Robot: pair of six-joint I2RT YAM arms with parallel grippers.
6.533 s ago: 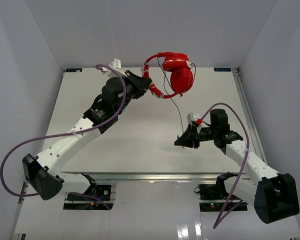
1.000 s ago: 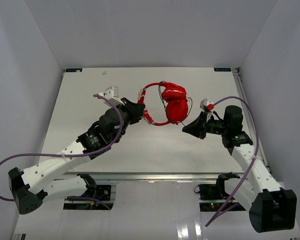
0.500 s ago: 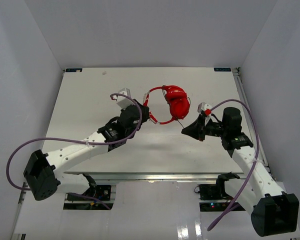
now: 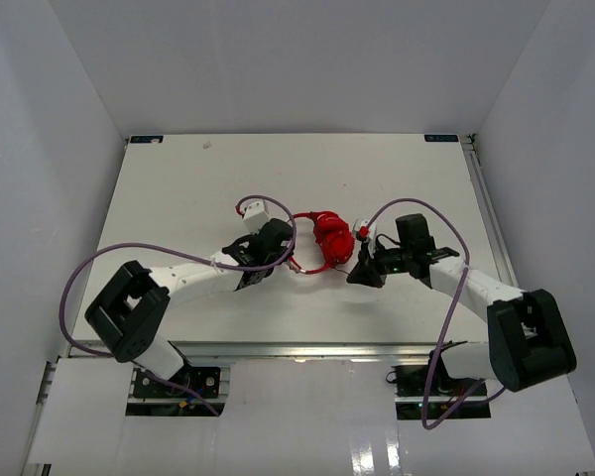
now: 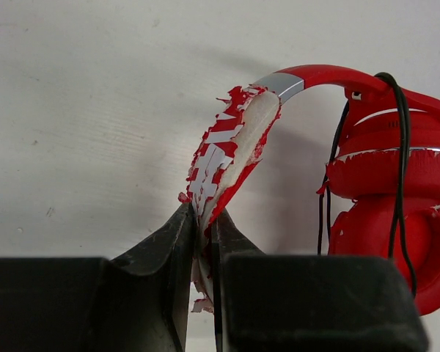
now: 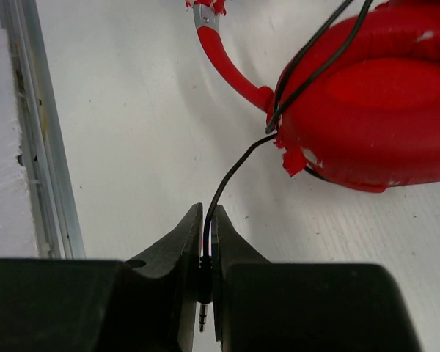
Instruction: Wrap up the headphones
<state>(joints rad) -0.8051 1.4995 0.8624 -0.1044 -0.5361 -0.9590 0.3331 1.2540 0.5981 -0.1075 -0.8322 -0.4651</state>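
Top external: headphones (image 4: 329, 238) small, partly hidden | left gripper (image 5: 203, 224) clamps headband (image 5: 231, 150) | right gripper (image 6: 207, 224) pinches cable (image 6: 235, 172)

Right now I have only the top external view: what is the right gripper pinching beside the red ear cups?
Observer: The right gripper is shut on the thin black cable, just above its plug.
Operator: And the left gripper?
Observer: The left gripper is shut on the headband, where the red-and-white covering is torn.
Operator: Any cable wound yet?
Observer: The left wrist view shows black strands running across the ear cups.
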